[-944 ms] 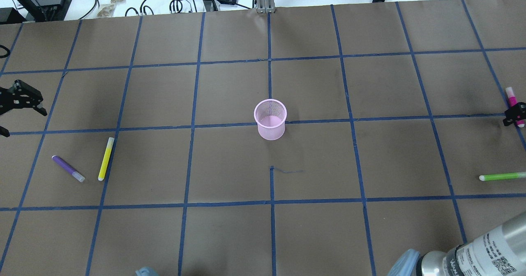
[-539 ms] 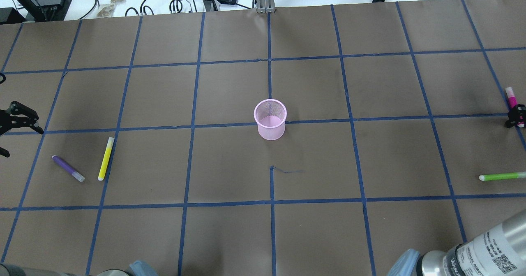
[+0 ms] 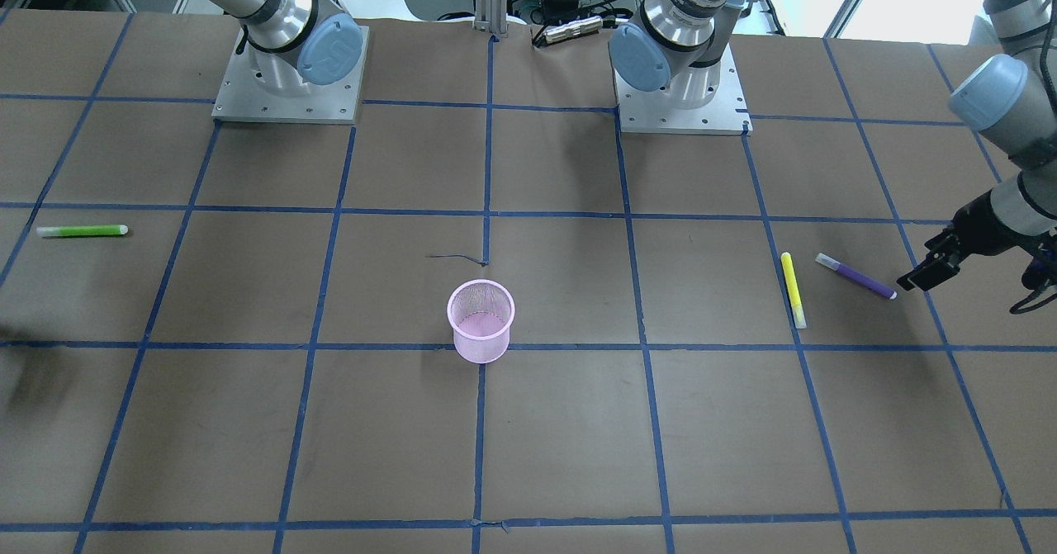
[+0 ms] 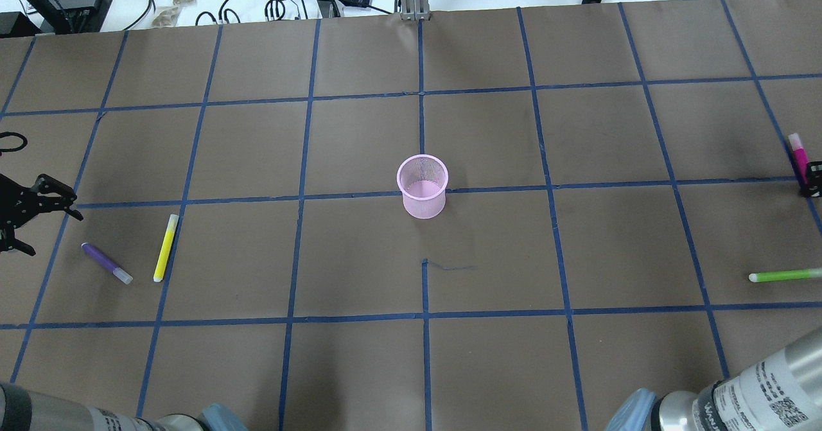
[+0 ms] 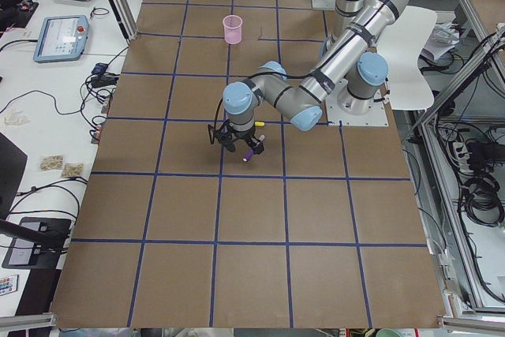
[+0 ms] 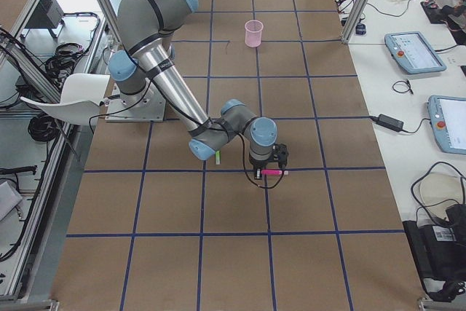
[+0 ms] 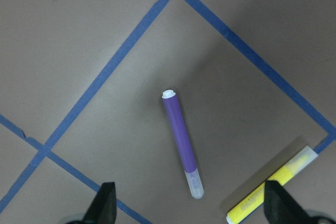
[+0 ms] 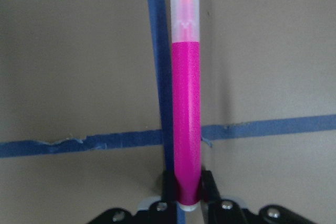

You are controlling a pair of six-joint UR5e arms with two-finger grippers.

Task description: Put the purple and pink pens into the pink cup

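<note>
The pink mesh cup (image 4: 422, 187) stands upright at the table's middle. The purple pen (image 4: 106, 263) lies flat at the near left, and shows centred in the left wrist view (image 7: 181, 142). My left gripper (image 4: 54, 233) is open just left of it, above the table, with nothing between its fingertips (image 7: 107, 203). The pink pen (image 4: 799, 155) lies at the far right edge of the overhead view. My right gripper (image 4: 812, 184) is shut on its near end, as the right wrist view (image 8: 186, 114) shows.
A yellow pen (image 4: 166, 248) lies just right of the purple pen. A green pen (image 4: 783, 275) lies at the near right. Blue tape lines grid the brown table. The arm bases (image 3: 289, 83) stand at the robot's side.
My left gripper has moved nearer to the robot and closer to the purple pen. My right gripper has closed on the pink pen.
</note>
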